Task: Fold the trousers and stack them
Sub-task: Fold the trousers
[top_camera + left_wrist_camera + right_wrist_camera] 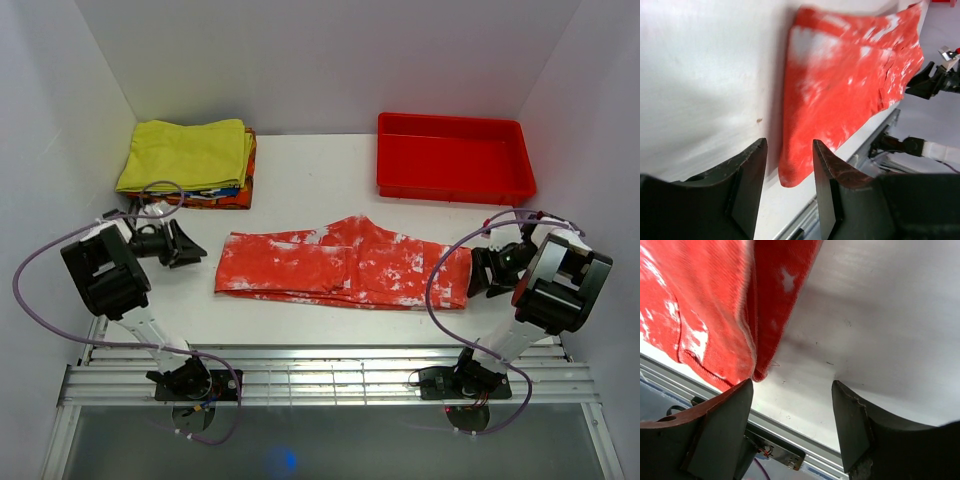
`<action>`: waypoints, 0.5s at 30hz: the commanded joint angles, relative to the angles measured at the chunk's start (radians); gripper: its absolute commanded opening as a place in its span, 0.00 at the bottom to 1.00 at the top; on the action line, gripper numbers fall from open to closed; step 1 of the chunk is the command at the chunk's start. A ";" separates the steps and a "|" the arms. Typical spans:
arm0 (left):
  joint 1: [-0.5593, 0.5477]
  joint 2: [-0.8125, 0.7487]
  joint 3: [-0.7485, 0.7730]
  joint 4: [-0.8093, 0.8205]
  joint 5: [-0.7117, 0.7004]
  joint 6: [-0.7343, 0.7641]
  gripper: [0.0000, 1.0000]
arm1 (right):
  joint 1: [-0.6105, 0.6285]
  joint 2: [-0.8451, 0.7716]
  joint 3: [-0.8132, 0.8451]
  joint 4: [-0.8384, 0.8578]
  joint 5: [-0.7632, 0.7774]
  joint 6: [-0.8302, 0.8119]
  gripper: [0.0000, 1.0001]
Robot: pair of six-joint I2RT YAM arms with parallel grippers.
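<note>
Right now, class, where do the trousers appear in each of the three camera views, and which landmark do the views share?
Top external: the trousers lie lengthwise across the middle of the table.
Left wrist: the trousers fill the upper right, with one corner reaching down to bottom centre.
Right wrist: the trousers fill the upper left.
Shared landmark: the metal rail along the table's near edge.

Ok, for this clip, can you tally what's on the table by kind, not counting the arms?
Red-orange trousers, partly folded: 1
Pile of folded clothes, yellow on top: 1
Red tray: 1
Total: 3
</note>
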State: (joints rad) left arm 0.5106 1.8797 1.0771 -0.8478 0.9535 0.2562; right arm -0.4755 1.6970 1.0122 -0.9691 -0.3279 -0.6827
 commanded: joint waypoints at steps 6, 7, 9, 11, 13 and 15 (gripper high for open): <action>-0.098 -0.201 0.179 -0.146 0.172 0.181 0.55 | 0.040 -0.109 0.241 -0.204 -0.249 -0.100 0.71; -0.140 -0.205 0.164 -0.128 0.183 0.145 0.55 | 0.069 -0.120 0.241 -0.204 -0.273 -0.091 0.71; -0.176 -0.195 0.115 -0.055 0.244 0.103 0.55 | 0.103 -0.123 0.232 -0.214 -0.309 -0.080 0.71; -0.222 -0.179 0.083 0.034 0.261 -0.016 0.55 | 0.162 -0.122 0.187 -0.172 -0.319 -0.052 0.71; -0.245 -0.159 0.043 0.183 0.269 -0.096 0.55 | 0.216 -0.108 0.129 -0.134 -0.319 -0.019 0.71; -0.250 -0.107 0.024 0.309 0.266 -0.196 0.55 | 0.235 -0.088 0.092 -0.065 -0.313 0.006 0.71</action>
State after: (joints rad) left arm 0.2562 1.7290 1.1324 -0.7692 1.1603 0.2153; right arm -0.2718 1.5791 1.1618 -1.0790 -0.5987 -0.7219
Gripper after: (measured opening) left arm 0.546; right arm 0.711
